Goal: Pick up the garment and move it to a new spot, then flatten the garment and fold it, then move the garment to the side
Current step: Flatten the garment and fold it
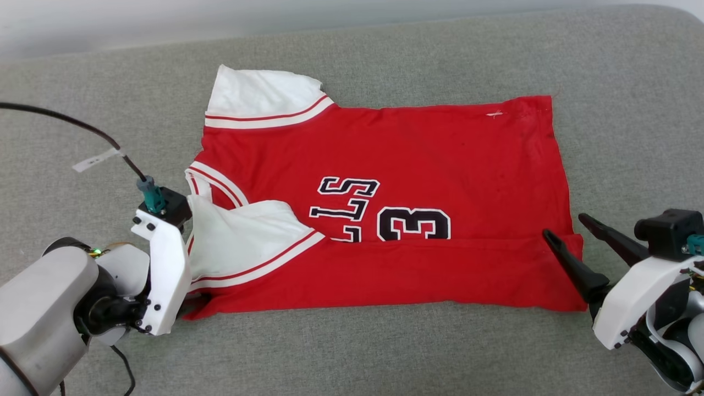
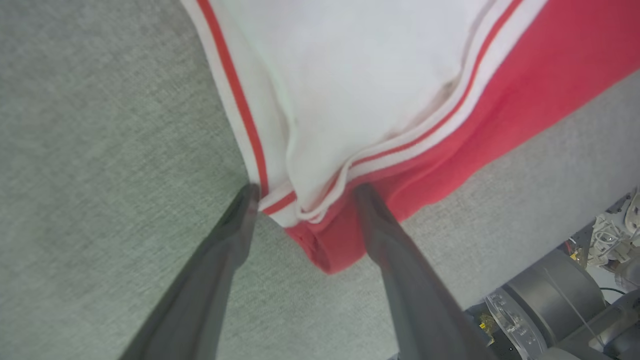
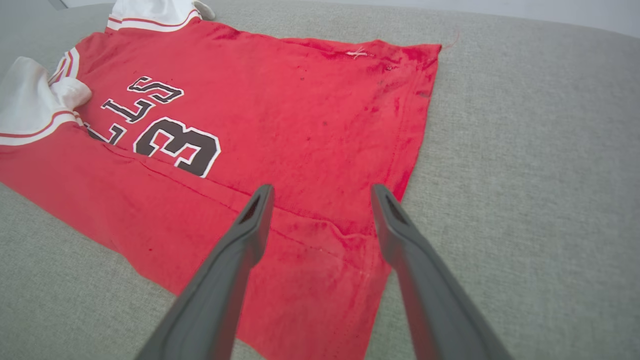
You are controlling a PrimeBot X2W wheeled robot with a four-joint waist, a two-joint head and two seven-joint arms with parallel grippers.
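Upholstery in grey (image 1: 352,357) carried the garment (image 1: 412,159), spread flat with its near long edge folded over the lettering. The left claw (image 2: 306,192) stood apart, straddling the garment's sleeve-end near corner. The right claw (image 1: 565,225) gaped over its hem-end near corner, gripping nothing. Closing on one layer alone would likely peel the fold open. The left wrist view showed stacked layers at that corner, which the left arm (image 1: 159,275) hid in the head view.
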